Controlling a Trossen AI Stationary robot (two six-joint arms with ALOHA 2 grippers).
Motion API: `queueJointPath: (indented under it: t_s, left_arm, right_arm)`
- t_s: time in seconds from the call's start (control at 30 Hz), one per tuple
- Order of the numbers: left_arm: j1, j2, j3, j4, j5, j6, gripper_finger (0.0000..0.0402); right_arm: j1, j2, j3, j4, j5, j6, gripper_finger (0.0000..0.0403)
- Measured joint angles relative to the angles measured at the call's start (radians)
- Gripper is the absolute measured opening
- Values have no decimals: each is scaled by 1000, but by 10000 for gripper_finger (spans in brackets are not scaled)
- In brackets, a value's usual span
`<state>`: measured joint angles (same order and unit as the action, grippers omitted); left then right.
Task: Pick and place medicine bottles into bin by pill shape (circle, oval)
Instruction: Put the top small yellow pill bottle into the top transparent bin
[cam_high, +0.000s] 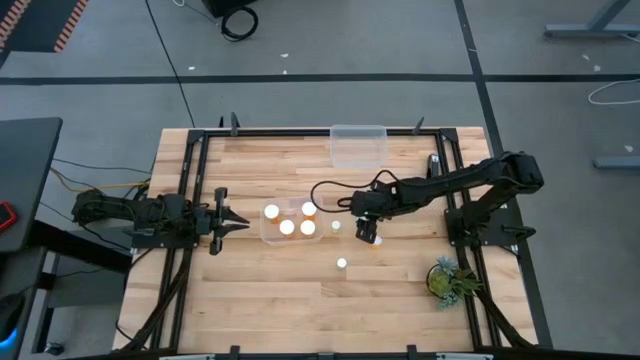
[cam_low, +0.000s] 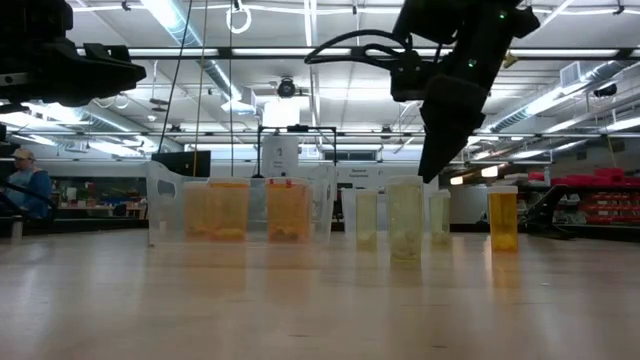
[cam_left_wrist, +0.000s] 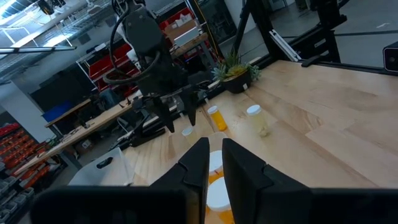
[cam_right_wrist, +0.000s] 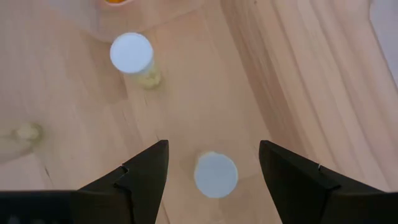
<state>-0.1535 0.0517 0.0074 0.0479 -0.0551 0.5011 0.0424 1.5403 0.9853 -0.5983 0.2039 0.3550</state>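
Done: four medicine bottles (cam_high: 287, 227) are held in the bin (cam_high: 266, 236) mid-desk
Left: four bottles outside
Right hand (cam_high: 367, 236): released above one
Left hand (cam_high: 232, 223): clenched, empty

Right tool (cam_low: 432, 165) hangs above medicine bottles (cam_low: 405, 232) beside a clear bin (cam_low: 165, 205)

Looking black all over: the left arm (cam_high: 150, 215) and the right arm (cam_high: 470, 180), each built from chunky dark pieces joined end to end. Trailing a thin black cable (cam_high: 330, 190) in a loop by the right arm's wrist. Carrying a fat bunch of black wires (cam_high: 95, 207) at the back of the left arm. Ending in the left gripper (cam_high: 237, 222) and the right gripper (cam_high: 366, 238), each showing two flat, dark fingers (cam_right_wrist: 146, 177) with sloping, pointy tips.
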Motion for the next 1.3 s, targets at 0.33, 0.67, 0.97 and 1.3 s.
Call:
queueJointPath:
  t_s: [0.33, 0.67, 0.97, 1.3]
  left_arm:
    - [0, 0, 0, 0, 0, 0, 61]
    - [0, 0, 0, 0, 0, 0, 51]
    - [0, 0, 0, 0, 0, 0, 62]
    - [0, 0, 0, 0, 0, 0, 51]
  right_arm:
    - [0, 48, -9, -9, -4, -1, 257]
    - [-1, 94, -9, -14, -25, 27, 246]
    - [-1, 93, -1, -34, -25, 31, 157]
    - [-30, 92, 1, -36, -26, 23, 136]
